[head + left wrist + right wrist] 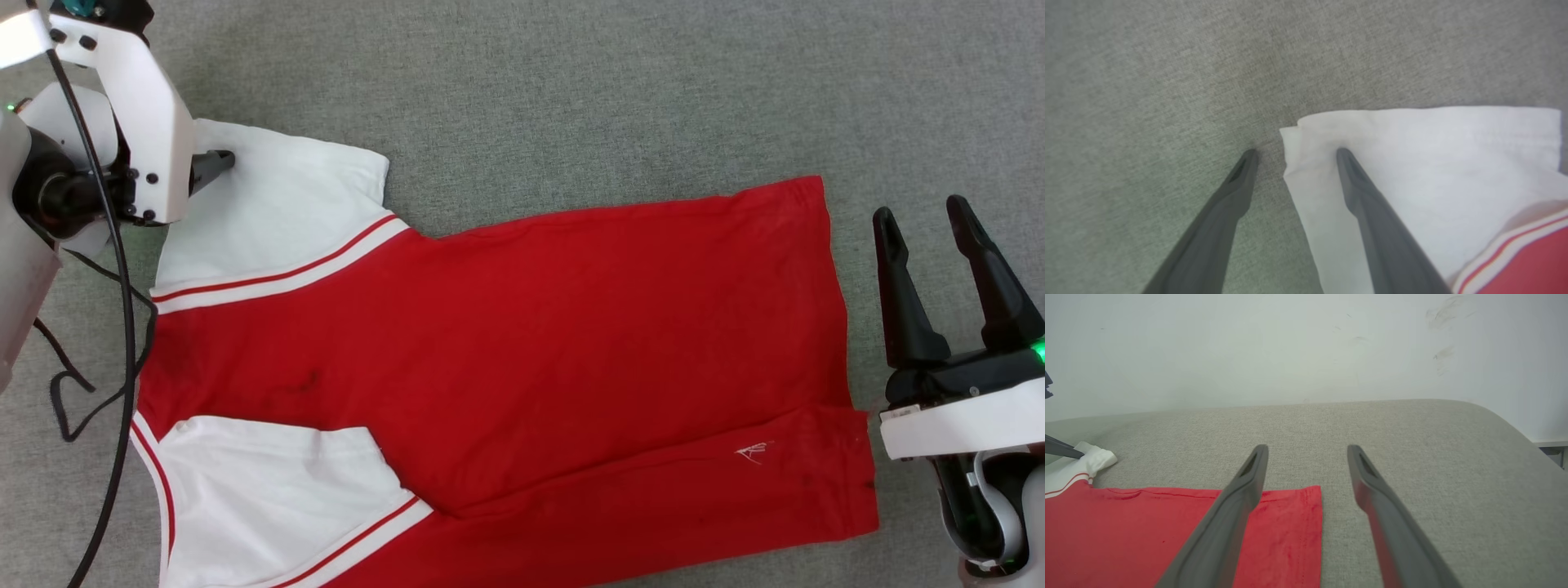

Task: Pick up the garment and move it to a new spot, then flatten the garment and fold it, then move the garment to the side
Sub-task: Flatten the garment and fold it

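**Head view, left to right.** Left gripper [214, 161]: at the far left of the worktop [571, 90], largely covered by its own white arm. One dark fingertip shows, lying on the far sleeve [277, 204] of the shirt. A black cable [122, 327] hangs from that arm beside the shirt's collar end. Shirt [531, 327]: spread flat across the middle of the grey cloth-covered worktop, plain red side up. Its white sleeves are to the left and its hem to the right, with a small white mark near the hem. Right gripper [920, 208]: just beyond the hem, fingers parted and holding nothing.

**Left wrist view.** Left gripper [1296, 153]: fingers parted, straddling the sleeve [1433, 163] at its corner. One fingertip is on bare worktop [1167, 61]; the other is on the white cloth, which dimples under it.

**Right wrist view.** Right gripper [1307, 448]: fingers parted at the far hem corner of the shirt [1126, 531], one over red cloth, the other over bare worktop [1412, 428]. The worktop's far right corner is rounded, and a pale, scuffed wall [1290, 343] stands behind it.
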Motion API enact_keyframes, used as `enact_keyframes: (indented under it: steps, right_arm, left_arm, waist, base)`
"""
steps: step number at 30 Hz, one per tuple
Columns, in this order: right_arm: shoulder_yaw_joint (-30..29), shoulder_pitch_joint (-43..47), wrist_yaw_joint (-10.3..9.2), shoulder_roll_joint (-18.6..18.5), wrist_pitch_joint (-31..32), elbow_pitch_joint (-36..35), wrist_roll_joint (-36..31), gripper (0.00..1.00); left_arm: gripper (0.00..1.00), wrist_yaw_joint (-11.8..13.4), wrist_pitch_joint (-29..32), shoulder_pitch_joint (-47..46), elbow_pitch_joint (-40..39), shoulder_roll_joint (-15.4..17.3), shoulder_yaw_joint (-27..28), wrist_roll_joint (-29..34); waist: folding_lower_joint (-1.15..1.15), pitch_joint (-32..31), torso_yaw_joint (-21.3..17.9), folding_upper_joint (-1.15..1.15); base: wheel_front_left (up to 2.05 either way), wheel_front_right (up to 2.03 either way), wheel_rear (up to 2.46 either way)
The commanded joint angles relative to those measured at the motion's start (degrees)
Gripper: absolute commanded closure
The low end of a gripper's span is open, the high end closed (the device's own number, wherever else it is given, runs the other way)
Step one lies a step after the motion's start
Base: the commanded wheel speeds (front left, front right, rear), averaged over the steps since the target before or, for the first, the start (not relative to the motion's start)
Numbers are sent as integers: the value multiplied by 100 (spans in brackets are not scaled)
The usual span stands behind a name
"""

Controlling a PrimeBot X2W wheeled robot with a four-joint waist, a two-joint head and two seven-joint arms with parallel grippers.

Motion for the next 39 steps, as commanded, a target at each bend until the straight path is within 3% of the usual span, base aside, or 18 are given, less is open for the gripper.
enact_keyframes:
  steps: [1, 2, 4, 12, 16, 27, 32, 39]
  right_arm:
    - [-7, -101, -5, -36, -29, 26, 11, 0]
    - [-15, -110, -5, -57, -27, 42, 19, 0]
    - [-26, -139, -5, -79, -21, 65, 10, 0]
    - [-88, -324, -5, -430, 298, 58, -86, 0]
    - [-13, -724, -5, -1175, 1393, 157, 162, 0]
    - [890, -1538, -5, -2447, 4533, 1049, 1244, 0]
    - [1278, -1990, -5, -2591, 5518, 1486, 1462, 0]
    - [1859, -2654, -5, -2348, 5795, 2408, 1283, 0]
  left_arm:
    - [0, -30, 132, 214, 78, -82, -200, 29]
    - [0, -44, 179, 256, 69, -94, -233, 7]
    - [100, -61, 149, 297, 44, -114, -276, 0]
    - [100, -109, -544, 195, -106, -209, -283, 192]
    - [100, -133, -1186, 282, -499, -268, -403, 298]
    - [100, -139, -1645, 457, -1490, -153, -612, 365]
    - [100, -138, -1729, 396, -1794, -177, -629, 406]
    - [100, -134, -1838, 169, -2021, -235, -588, 502]
  waist:
    - [-1, 22, 4, 0]
    - [-1, 24, 12, 0]
    - [-1, 15, 36, 0]
    - [-1, -352, 262, 0]
    - [-1, -853, 552, 0]
    - [-1, -1080, 993, 0]
    - [-1, -919, 1151, 0]
    - [-1, -512, 1370, 0]
  base:
    - [0, 0, 0]
    - [0, 0, 0]
    - [0, 0, 0]
    - [0, 0, 0]
    - [0, 0, 0]
    - [0, 0, 0]
    - [0, 0, 0]
    - [0, 0, 0]
